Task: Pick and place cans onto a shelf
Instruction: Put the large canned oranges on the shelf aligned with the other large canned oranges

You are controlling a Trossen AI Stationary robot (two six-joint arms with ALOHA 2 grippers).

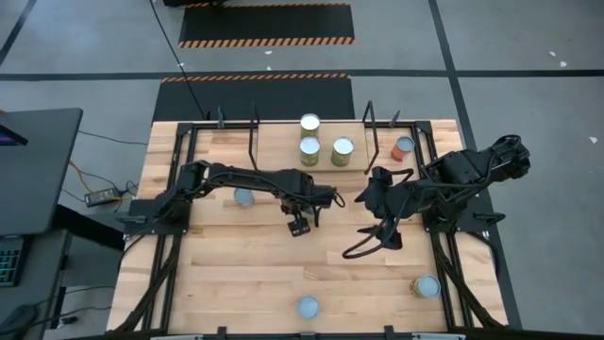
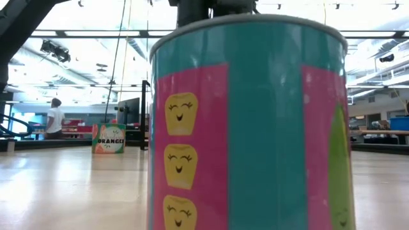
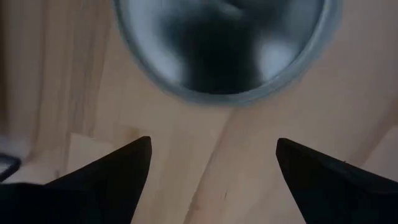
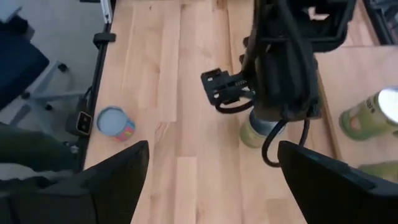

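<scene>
My left gripper (image 3: 212,149) is open, pointing down over the round silvery top of a can (image 3: 227,43). The right wrist view shows this yellow-green can (image 4: 258,130) standing upright under my left arm's wrist. In the high view the arm hides it, near the table's middle (image 1: 319,195). My right gripper (image 4: 211,152) is open and empty, just right of it (image 1: 363,198). The shelf (image 1: 274,142) lies at the far side. Three yellow-green cans (image 1: 310,149) stand on it, and an orange-red one (image 1: 403,147) stands on the table to its right.
Loose cans stand on the table: one behind my left arm (image 1: 243,196), one by the near edge (image 1: 309,307) that fills the low view (image 2: 249,128), and one at the near right (image 1: 427,286). Black wire frames (image 1: 253,132) rise at the shelf's ends. A person (image 2: 54,118) stands far off.
</scene>
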